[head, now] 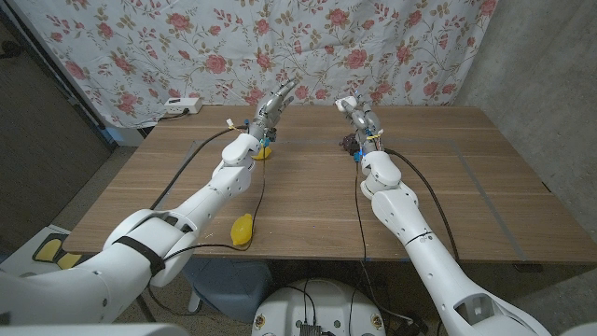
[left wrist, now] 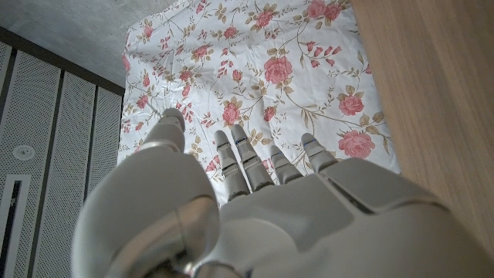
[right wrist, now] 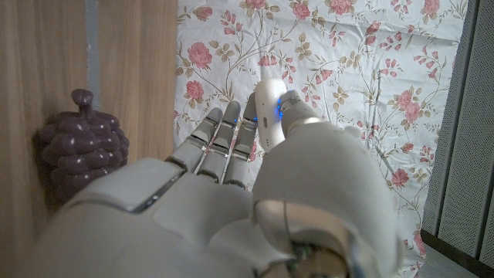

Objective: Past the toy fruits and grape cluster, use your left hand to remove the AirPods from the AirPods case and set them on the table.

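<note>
1. The AirPods case (right wrist: 268, 114) is a small white rounded shell held up off the worktop (head: 308, 205) in the right hand (head: 357, 114), pinched between thumb and fingers at the far side of the worktop, just above the purple grape cluster (right wrist: 81, 150)

2. The left hand (head: 270, 105) is raised across from it with fingers spread and nothing in them; the two hands are near each other but apart

3. I cannot tell whether the lid is open or whether the earbuds sit inside; the case is too small in the head view and seen edge-on in the right wrist view

4. Judging by its look, the case is light, rigid, smooth plastic, so it will likely slip or twist in the holding hand if pushed sideways; the right hand's grip should stay low on the body, leaving the lid end free

5. The earbuds should be tiny, glossy and seated snugly, so the left fingertips would best pinch the exposed top of one and draw it straight out along its stem

6. A yellow toy fruit (head: 263, 150) lies under the left wrist and another yellow toy fruit (head: 242, 230) near the front edge; bare worktop between the arms seems the safer spot to set the earbuds, since they may roll
</note>
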Robot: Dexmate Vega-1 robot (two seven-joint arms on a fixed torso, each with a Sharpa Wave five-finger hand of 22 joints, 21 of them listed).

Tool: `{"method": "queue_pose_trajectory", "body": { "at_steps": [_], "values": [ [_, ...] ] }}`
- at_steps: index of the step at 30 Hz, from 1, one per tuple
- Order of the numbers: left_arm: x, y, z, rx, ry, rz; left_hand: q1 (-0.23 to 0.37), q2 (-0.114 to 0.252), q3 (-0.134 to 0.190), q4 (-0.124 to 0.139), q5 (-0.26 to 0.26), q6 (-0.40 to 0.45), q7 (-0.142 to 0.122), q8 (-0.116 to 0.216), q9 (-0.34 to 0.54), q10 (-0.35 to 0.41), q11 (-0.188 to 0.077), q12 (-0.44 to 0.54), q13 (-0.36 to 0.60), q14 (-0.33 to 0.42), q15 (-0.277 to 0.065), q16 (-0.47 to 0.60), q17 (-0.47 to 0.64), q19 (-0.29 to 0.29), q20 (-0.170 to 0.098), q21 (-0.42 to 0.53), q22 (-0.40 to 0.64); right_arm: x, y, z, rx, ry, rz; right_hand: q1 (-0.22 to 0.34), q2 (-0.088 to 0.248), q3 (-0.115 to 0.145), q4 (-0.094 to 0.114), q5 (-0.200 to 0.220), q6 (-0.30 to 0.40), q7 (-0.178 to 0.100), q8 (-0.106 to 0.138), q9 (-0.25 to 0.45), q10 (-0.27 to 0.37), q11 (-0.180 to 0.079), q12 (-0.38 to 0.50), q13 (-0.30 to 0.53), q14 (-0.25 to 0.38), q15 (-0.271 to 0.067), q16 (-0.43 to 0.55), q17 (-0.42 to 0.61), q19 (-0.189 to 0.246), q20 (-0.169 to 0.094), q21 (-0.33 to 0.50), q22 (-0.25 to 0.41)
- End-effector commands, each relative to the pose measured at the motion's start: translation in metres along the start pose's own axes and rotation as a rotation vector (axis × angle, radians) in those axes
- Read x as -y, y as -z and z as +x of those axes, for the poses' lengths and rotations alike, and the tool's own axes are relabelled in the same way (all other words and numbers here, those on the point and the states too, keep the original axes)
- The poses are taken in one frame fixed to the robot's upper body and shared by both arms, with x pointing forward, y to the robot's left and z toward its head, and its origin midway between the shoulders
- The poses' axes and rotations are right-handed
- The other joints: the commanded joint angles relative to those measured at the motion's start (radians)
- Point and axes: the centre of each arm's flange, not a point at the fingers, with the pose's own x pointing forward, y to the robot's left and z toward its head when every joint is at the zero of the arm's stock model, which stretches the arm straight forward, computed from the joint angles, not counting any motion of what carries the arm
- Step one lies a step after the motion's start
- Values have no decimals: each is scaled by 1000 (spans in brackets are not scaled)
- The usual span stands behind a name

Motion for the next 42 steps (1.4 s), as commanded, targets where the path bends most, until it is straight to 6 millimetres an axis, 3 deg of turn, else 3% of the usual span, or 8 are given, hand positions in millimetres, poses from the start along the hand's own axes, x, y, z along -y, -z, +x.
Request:
{"method": "queue_pose_trajectory", "body": {
  "at_steps": [1, 10, 14, 20, 38, 39, 42],
  "values": [
    [-6, -11, 4, 23, 33, 43, -3, -1, -1, -1, 5, 1, -8, 2, 3, 10, -2, -1, 0, -5, 0, 2, 3, -9, 10, -1, 3, 7, -2, 5, 20, -8, -40, 9, 2, -3, 2, 2, 8, -2, 3, 4, 192, -185, 6, 2, 10, -183, -3, 0, 4, 0, 0, 3],
    [-6, -21, 8, 21, 83, 65, -9, -2, -2, 2, 4, -21, 0, -12, 4, -6, 5, -8, -1, -17, 15, 4, 4, -25, 19, -4, 4, 6, -2, 7, 27, -22, -55, 10, 3, -5, 2, 3, 9, -2, 3, 4, 192, -186, 5, -2, 12, -183, -4, 0, 5, 2, 0, 2],
    [-7, -28, 14, 23, 185, 131, -22, -2, -5, 7, 4, -11, 10, -14, 5, -55, 12, -27, -2, -41, 24, 3, 5, -39, 23, -6, 4, 7, -2, 7, 30, -23, -60, 11, 3, -7, 2, 3, 9, -1, 2, 4, 193, -186, 7, -3, 12, -184, -5, 0, 6, 3, 0, 2],
    [-5, -29, 14, 28, 162, 89, -43, 0, -6, 11, 6, -3, 27, -27, 5, -144, 38, -48, -8, -115, 52, -4, 7, -95, 33, -16, 4, 10, -3, 7, 42, -27, -72, 11, 3, -9, 3, 3, 11, -2, 2, 4, 193, -186, 7, -5, 13, -183, -7, 1, 7, 3, 0, 2],
    [-2, -35, 20, 22, 199, 135, -49, 1, -5, 9, 7, -6, 34, -38, 5, -139, 38, -33, -11, -118, 61, 6, 6, -100, 38, -10, 5, 14, -5, 6, 76, -37, -107, 12, 4, -15, 4, 4, 21, -2, 3, 4, 195, -186, 10, -9, 16, -182, -10, 3, 11, 5, 0, 2],
    [-2, -35, 21, 22, 210, 141, -49, 1, -3, 6, 8, -43, 18, -56, 5, -124, 34, -25, -13, -114, 61, 10, 6, -100, 37, -7, 5, 14, -5, 5, 77, -38, -111, 12, 4, -16, 4, 4, 21, -1, 3, 4, 195, -186, 9, -9, 17, -182, -10, 3, 11, 5, 0, 2],
    [1, -35, 21, 20, 212, 139, -49, 2, -2, 5, 9, -55, 15, -62, 6, -109, 31, -18, -13, -110, 60, 13, 5, -98, 39, -4, 5, 13, -4, 5, 76, -44, -112, 12, 5, -17, 5, 4, 22, -2, 3, 4, 196, -186, 10, -9, 19, -182, -10, 3, 12, 5, 0, 2]
  ]
}}
